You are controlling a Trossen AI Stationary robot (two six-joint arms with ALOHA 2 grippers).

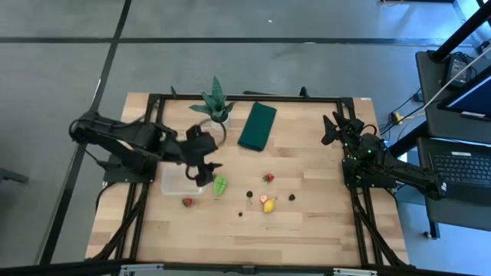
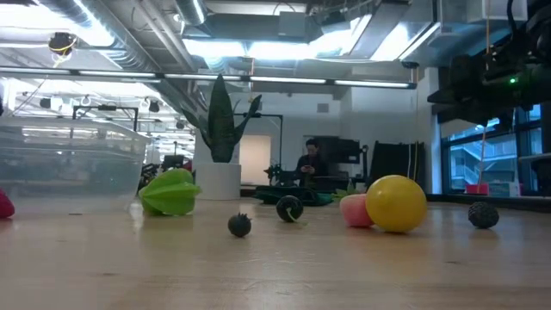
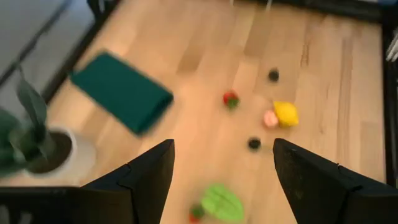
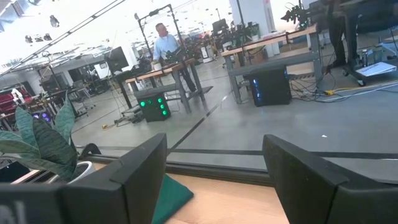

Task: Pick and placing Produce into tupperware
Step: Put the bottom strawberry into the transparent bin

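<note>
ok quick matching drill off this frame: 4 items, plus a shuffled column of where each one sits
Items:
1. left hand
2. green leafy piece
3. folded cloth
4. yellow piece

Places:
A. beside the potted plant, at the table's far edge
B. over the tupperware
C. among the small dark berries
D. just right of the tupperware, on the table

Pairs: 1-B, 2-D, 3-A, 4-C

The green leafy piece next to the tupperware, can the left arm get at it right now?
Probably yes. The left gripper hangs open over the tupperware, and the green leafy piece lies just beside it on bare table. The left wrist view shows nothing between them.
</note>
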